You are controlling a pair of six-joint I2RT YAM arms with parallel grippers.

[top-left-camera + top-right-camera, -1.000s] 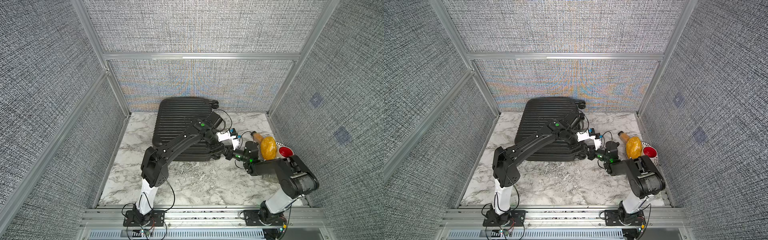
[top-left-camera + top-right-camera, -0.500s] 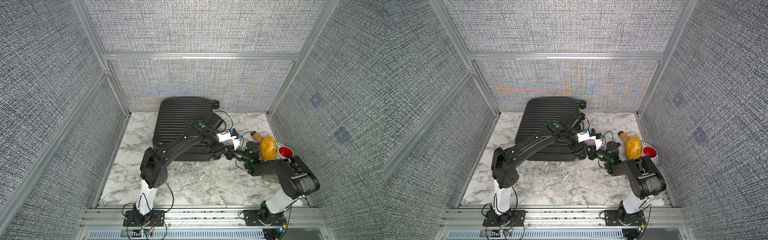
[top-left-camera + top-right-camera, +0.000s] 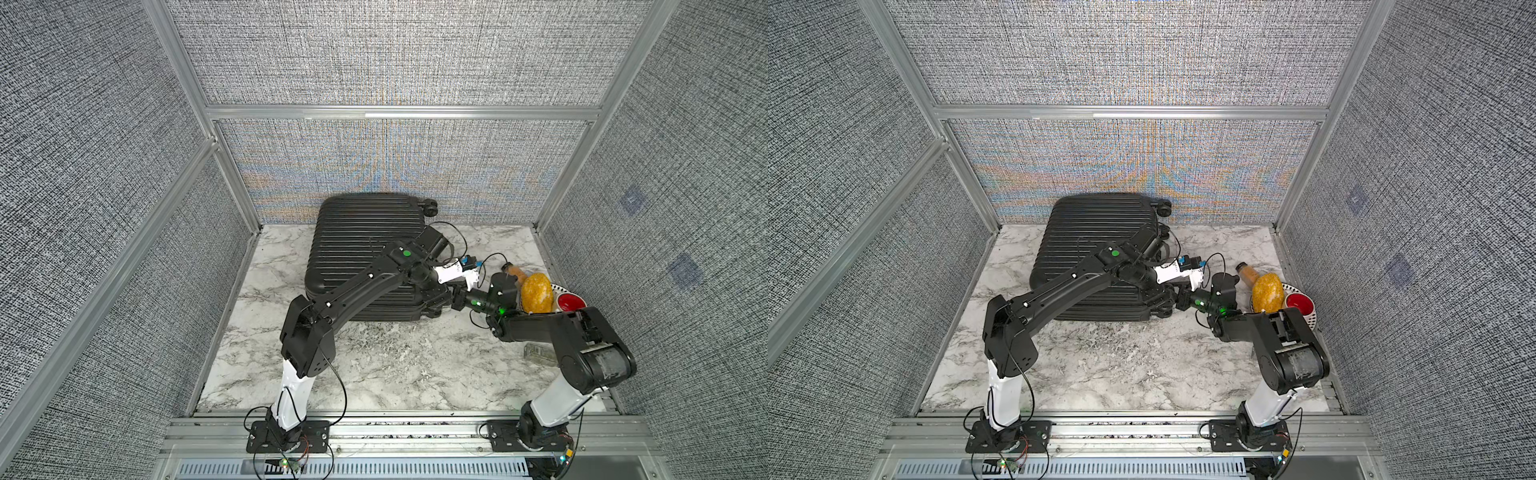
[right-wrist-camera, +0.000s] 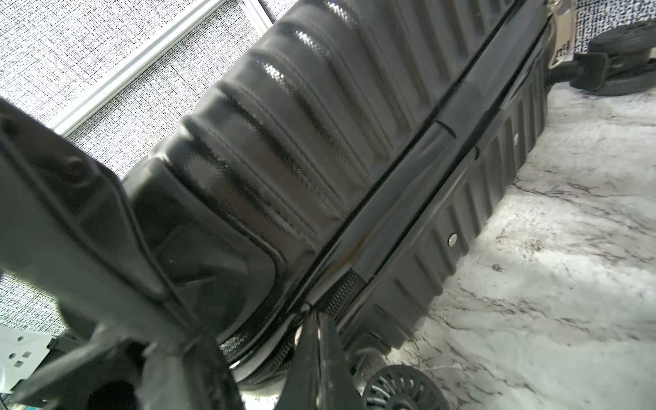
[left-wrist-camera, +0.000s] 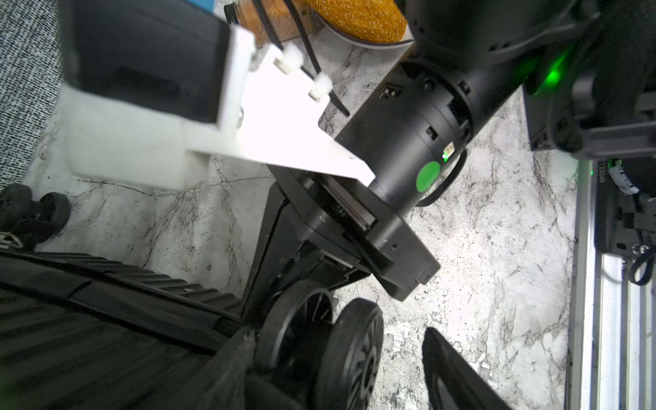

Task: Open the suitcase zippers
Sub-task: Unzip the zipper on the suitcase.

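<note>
The suitcase lies flat on its ribbed shell at the back of the tabletop, upper centre in both top views, with its wheels towards the right of the frame. Both of your arms meet at its lower right corner.

Your left arm reaches across the lid, and the left end effector stands wide open with a double wheel between its fingers. Bare tabletop shows between the wheel and one finger, so nothing is gripped. I read this as a brace, placed to stop the case sliding when the zip is pulled.

Your right end effector is closed tight, its tips pressed against the zippers, the glossy seam between the two shells. That suits pinching a pull and dragging it along the track. Whether a pull really sits between the tips is too small to tell, and the shells are closed together along the stretch in view.

Compared with a second ago, very little differs. The case has not shifted and both sets of jaws are unchanged. The right arm's green-dotted link sits a touch higher in the frame.
</note>
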